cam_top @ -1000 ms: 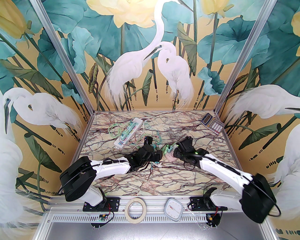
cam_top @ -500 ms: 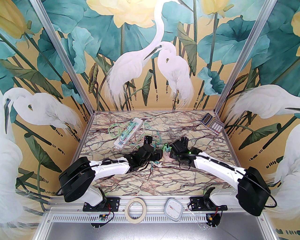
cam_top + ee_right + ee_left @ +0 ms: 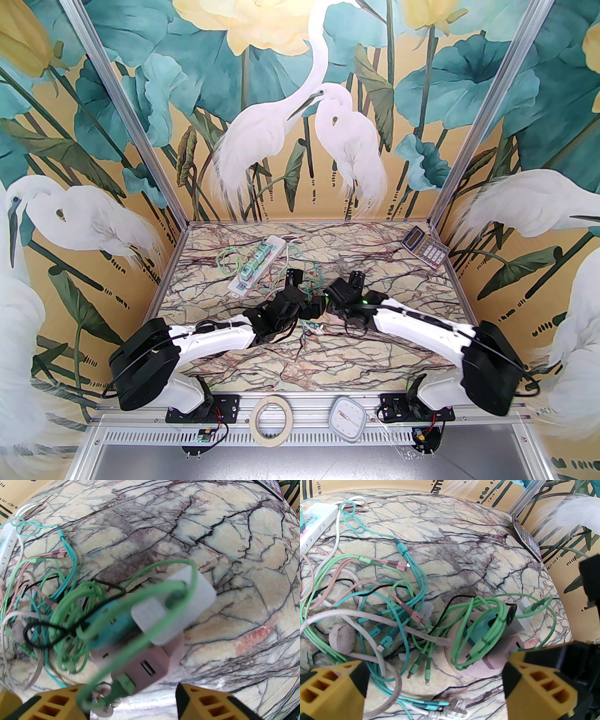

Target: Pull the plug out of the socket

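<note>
Right wrist view: white plug [image 3: 173,606] sat in the pink socket [image 3: 140,665], at 12 o'clock from the right gripper [image 3: 132,702], whose jaws stood half open, clamping nothing. Plug's long axis ran 7 to 1. Left gripper [image 3: 436,691], jaws wide, had it at 1 o'clock. Right arm judged nearer.

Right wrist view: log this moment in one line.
left fingers: open, near round pink socket | right fingers: open, at socket | white square plug: in socket | green cable: looped over it
</note>
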`<move>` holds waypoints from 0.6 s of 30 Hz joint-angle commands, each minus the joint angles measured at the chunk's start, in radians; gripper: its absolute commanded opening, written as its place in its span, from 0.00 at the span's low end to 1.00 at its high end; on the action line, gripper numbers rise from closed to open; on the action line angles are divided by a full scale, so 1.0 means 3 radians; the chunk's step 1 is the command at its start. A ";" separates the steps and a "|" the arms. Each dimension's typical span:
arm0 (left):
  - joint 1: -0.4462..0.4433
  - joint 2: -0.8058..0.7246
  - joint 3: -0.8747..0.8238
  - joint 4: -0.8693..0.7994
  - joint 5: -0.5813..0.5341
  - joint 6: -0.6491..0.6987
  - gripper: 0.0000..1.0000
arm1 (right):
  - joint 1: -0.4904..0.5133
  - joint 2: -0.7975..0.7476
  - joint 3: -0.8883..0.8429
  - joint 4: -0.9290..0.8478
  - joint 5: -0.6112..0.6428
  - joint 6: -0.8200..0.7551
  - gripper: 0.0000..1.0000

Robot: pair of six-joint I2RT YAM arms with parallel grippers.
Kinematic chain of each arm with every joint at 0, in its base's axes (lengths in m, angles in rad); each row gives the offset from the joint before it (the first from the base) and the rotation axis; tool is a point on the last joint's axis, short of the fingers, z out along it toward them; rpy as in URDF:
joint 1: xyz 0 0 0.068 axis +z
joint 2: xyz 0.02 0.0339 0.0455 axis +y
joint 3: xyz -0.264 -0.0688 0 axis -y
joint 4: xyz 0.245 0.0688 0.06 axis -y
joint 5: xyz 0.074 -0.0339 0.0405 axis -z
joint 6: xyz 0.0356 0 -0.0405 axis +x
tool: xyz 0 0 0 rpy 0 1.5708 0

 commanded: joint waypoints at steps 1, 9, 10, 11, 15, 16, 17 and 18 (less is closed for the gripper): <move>0.0019 -0.0056 -0.0013 -0.0031 -0.0043 -0.0037 1.00 | -0.0092 0.0154 0.0119 -0.0105 0.0123 0.0148 0.62; 0.0028 -0.0050 -0.0025 -0.0002 -0.0040 -0.0035 1.00 | -0.0209 0.0106 -0.0082 -0.0154 0.0146 0.0200 0.55; 0.0025 -0.0041 -0.0025 0.0008 -0.0027 -0.0034 1.00 | -0.0214 0.0074 -0.0099 -0.0176 0.0166 0.0200 0.52; 0.0028 -0.0025 -0.0023 0.0014 -0.0023 -0.0035 1.00 | -0.0226 0.0038 -0.0135 -0.0191 0.0183 0.0200 0.50; 0.0029 0.0013 -0.0009 0.0038 0.0041 0.0002 1.00 | -0.0342 -0.0080 -0.0334 -0.0042 0.0008 0.0168 0.50; 0.0025 0.0015 -0.0005 0.0044 0.0068 0.0017 1.00 | -0.0354 -0.0089 -0.0371 0.0031 -0.0053 0.0151 0.51; 0.0027 0.0019 0.0001 0.0049 0.0099 0.0038 1.00 | -0.0355 -0.0083 -0.0392 0.0077 -0.0082 0.0141 0.52; 0.0026 0.0023 0.0008 0.0045 0.0116 0.0059 1.00 | -0.0357 -0.0060 -0.0400 0.0126 -0.0111 0.0104 0.52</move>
